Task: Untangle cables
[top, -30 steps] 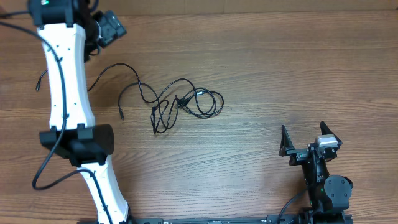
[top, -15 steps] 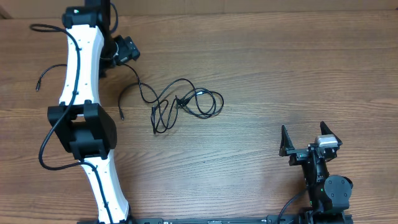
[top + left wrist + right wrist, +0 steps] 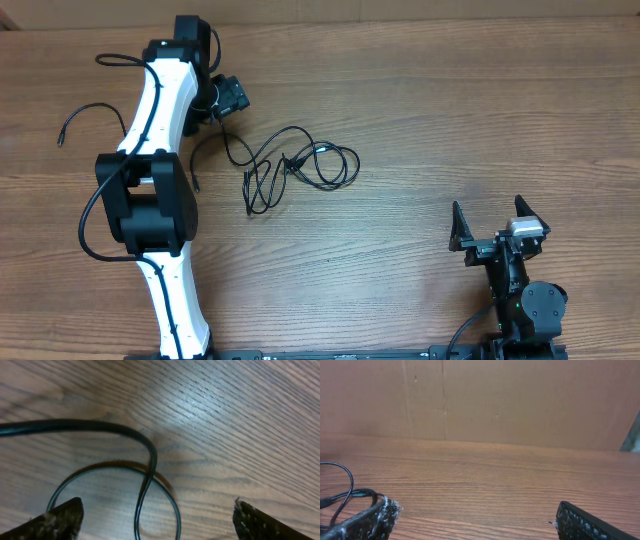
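The cables (image 3: 300,165) lie as one loose knot of thin black loops, just beside your left gripper (image 3: 228,104). A free strand (image 3: 150,460) runs out of the knot and passes right under that gripper. From the left wrist, the strand curves down between the two fingers (image 3: 55,520), which stand wide apart and hold nothing.

Centre the gripper on a single run of cord, not on the spot where the strand crosses the loop below it. Then come straight down and close. I'd draw the strand away from the knot slowly and low to the wooden table (image 3: 450,100), so the loops slip open instead of cinching.

Your right gripper (image 3: 488,212) sits well apart from the knot, its fingers spread and empty. Bring it over to pin the bundle.
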Action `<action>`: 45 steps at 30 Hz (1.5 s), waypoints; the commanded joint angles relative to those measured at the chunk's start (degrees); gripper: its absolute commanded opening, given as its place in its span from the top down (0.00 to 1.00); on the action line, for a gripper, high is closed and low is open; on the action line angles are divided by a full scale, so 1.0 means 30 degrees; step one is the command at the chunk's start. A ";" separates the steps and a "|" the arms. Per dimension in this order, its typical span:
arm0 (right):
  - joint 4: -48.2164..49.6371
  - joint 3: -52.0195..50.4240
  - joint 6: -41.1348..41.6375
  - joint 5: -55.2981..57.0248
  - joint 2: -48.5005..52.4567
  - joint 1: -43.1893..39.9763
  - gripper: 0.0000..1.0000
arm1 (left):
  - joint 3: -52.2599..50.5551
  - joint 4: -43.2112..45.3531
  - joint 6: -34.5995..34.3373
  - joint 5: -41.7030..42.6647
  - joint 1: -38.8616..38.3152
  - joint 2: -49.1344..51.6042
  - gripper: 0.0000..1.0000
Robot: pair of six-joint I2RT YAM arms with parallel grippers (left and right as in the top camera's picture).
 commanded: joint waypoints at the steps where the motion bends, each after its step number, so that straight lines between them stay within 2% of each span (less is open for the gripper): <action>1: 0.0124 -0.0189 -0.0022 0.0226 -0.0153 -0.0087 0.00 | -0.0918 0.0823 0.0087 -0.0532 0.0051 0.0197 0.10; 10: 0.0124 -0.0189 -0.0022 0.0226 -0.0153 -0.0087 0.00 | -0.2069 0.2164 0.0087 -0.0998 0.0044 0.0197 0.12; 11: 0.0124 -0.0189 -0.0022 0.0226 -0.0153 -0.0087 0.00 | -0.2069 0.2288 0.0095 -0.0998 0.0044 0.0197 0.14; 13: 0.0124 -0.0189 -0.0022 0.0226 -0.0153 -0.0087 0.00 | -0.2069 0.2521 0.0095 -0.0998 0.0044 0.0197 0.28; 14: 0.0124 -0.0189 -0.0022 0.0226 -0.0153 -0.0087 0.00 | -0.2069 0.2637 0.0095 -0.0998 0.0044 0.0197 0.32; 20: 0.0124 -0.0189 -0.0022 0.0233 -0.0153 -0.0087 0.00 | -0.2069 0.2892 0.0087 -0.1005 0.0058 0.0495 0.25; 24: 0.0124 -0.0189 -0.0022 0.0226 -0.0153 -0.0087 0.00 | -0.2069 0.3162 0.0109 -0.1020 0.0058 0.0984 0.25; 25: 0.0124 -0.0189 -0.0022 0.0233 -0.0153 -0.0087 0.00 | -0.2069 0.3330 0.0109 -0.1078 0.0058 0.1100 0.26; 28: 0.0124 -0.0189 -0.0022 0.0233 -0.0153 -0.0087 0.00 | -0.2062 0.3949 0.0102 -0.1180 0.0058 0.1107 0.41; 29: 0.0124 -0.0189 -0.0022 0.0226 -0.0153 -0.0087 0.00 | -0.2062 0.4138 0.0102 -0.1173 0.0066 0.1100 0.43; 36: 0.0124 -0.0189 -0.0022 0.0226 -0.0153 -0.0087 0.00 | -0.2062 0.4350 0.0102 -0.1224 0.0066 0.1107 0.43; 40: 0.0124 -0.0189 -0.0022 0.0233 -0.0153 -0.0087 0.00 | -0.2062 0.4561 0.0102 -0.1217 0.0022 0.1107 0.56; 45: 0.0124 -0.0189 -0.0022 0.0233 -0.0153 -0.0087 0.00 | -0.2062 0.4852 0.0102 -0.1224 -0.0080 0.1107 0.64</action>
